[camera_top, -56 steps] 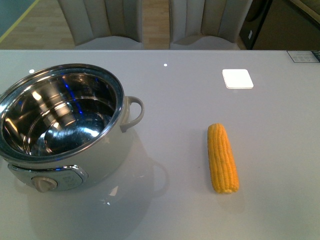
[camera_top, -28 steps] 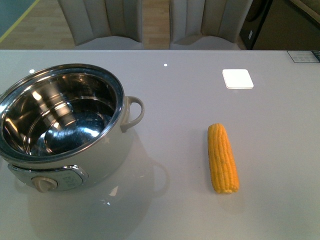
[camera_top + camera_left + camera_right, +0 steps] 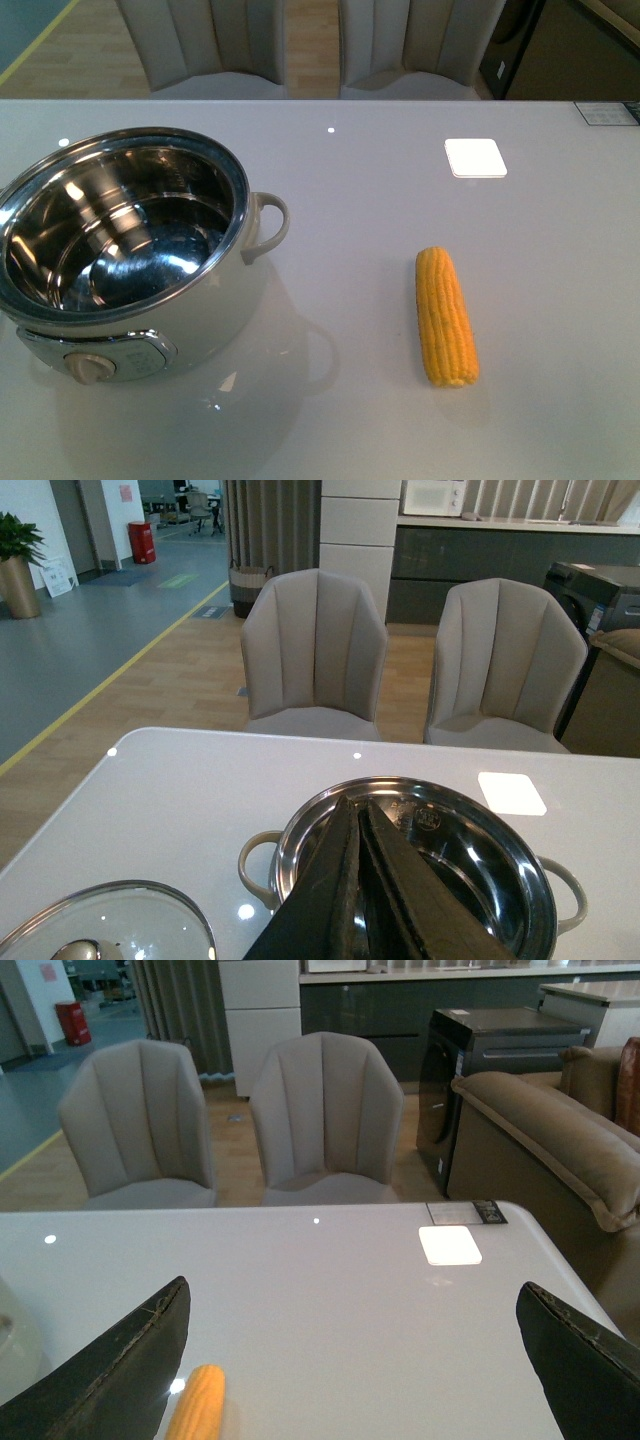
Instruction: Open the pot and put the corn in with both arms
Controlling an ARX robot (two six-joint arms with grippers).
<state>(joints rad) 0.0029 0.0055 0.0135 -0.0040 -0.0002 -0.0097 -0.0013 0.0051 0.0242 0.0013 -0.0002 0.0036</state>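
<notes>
Currently | steel-lined pot (image 3: 222, 318) open | ribbed tapered corn (image 3: 446, 315) on glossy table (image 3: 360, 160) | left gripper (image 3: 357, 810) closed | right gripper (image 3: 352, 1286) spread

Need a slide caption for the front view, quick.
Lidless pot stands on the grey table, with the corn lying apart to its right.

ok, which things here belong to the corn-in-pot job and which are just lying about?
Job: round cream-white electric pot with steel interior; yellow-orange ear of corn; glass lid with knob.
Lying about: flat white square pad; two beige upholstered chairs.
</notes>
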